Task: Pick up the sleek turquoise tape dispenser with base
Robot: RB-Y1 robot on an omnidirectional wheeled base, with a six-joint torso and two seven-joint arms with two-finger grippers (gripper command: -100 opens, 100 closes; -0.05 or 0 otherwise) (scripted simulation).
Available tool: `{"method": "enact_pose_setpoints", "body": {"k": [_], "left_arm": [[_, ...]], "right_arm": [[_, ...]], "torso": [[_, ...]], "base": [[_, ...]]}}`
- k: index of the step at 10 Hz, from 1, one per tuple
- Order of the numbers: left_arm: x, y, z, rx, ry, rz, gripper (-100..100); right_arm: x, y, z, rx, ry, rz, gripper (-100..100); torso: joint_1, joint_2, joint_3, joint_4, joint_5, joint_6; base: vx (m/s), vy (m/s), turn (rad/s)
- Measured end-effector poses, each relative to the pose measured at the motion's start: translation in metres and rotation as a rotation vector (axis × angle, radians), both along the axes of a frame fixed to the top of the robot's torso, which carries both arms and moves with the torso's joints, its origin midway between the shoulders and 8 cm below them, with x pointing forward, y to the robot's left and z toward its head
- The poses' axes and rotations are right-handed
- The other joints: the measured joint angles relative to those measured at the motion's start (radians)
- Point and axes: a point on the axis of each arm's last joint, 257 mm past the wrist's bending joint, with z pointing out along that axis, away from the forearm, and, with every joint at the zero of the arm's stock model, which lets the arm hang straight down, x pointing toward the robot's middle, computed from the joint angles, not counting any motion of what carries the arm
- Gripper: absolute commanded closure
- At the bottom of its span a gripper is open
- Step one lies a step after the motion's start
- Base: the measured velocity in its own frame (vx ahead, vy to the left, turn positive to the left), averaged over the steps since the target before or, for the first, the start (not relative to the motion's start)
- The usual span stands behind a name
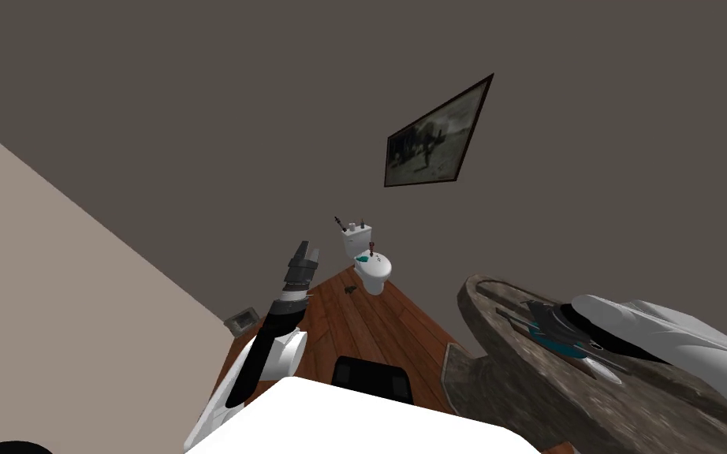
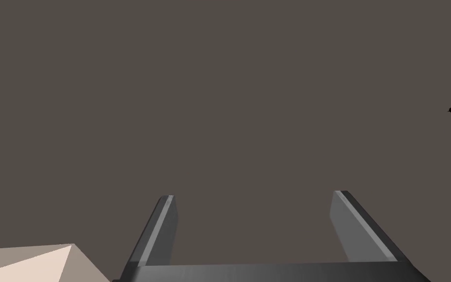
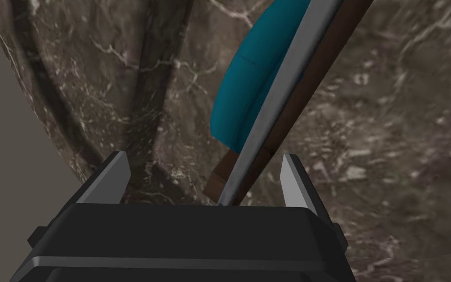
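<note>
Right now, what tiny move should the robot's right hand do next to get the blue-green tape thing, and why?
Probably shut the right gripper. Its fingers stand open on either side of the turquoise tape dispenser, whose brown-based end reaches in between them, close to the gripper's body. It lies on the dark veined stone top, not yet gripped, so closing seems right.

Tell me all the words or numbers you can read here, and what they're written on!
No text here can be read.
tape dispenser: a tiny dark mark on its turquoise side, too small to read.
framed picture: a dim scene, no words to make out.
</note>
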Motion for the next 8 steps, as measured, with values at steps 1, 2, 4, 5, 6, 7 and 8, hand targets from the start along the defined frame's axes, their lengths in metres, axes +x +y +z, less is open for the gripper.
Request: {"method": "enact_pose_setpoints", "body": {"k": [1, 2, 4, 5, 6, 7, 8], "left_arm": [[0.0, 0.0, 0.0, 0.0, 0.0, 0.0, 0], [0.0, 0.0, 0.0, 0.0, 0.0, 0.0, 0], [0.0, 0.0, 0.0, 0.0, 0.0, 0.0, 0], [0.0, 0.0, 0.0, 0.0, 0.0, 0.0, 0], [0.0, 0.0, 0.0, 0.0, 0.0, 0.0, 0], [0.0, 0.0, 0.0, 0.0, 0.0, 0.0, 0], [0.0, 0.0, 0.0, 0.0, 0.0, 0.0, 0]], "right_arm": [[-0.003, -0.001, -0.002, 0.003, -0.001, -0.013, -100], [-0.005, -0.001, -0.004, 0.004, 0.005, -0.016, -100], [-0.013, -0.007, -0.006, 0.004, 0.005, -0.043, -100], [-0.02, -0.011, -0.005, 0.003, 0.004, -0.061, -100], [-0.022, -0.013, -0.007, 0.009, -0.001, -0.082, -100], [-0.025, -0.013, -0.01, 0.009, 0.006, -0.085, -100], [-0.03, -0.016, -0.01, 0.009, 0.005, -0.098, -100]], "torso": [[0.001, 0.0, 0.0, 0.0, 0.0, 0.001], [0.002, -0.001, -0.001, 0.0, 0.0, 0.001], [0.002, -0.001, 0.0, 0.0, 0.0, 0.001], [0.001, 0.0, 0.0, 0.0, 0.0, 0.0], [0.001, 0.0, 0.0, 0.0, 0.0, 0.001], [0.002, -0.002, -0.001, 0.0, 0.0, 0.001], [0.002, -0.001, 0.0, 0.0, 0.0, 0.0]], "base": [[-0.034, -0.002, -0.016], [-0.056, -0.014, 0.223], [-0.06, -0.03, 0.179], [-0.066, -0.033, 0.111], [-0.032, -0.014, -0.023], [-0.062, -0.019, 0.161], [-0.058, -0.024, 0.182]]}}
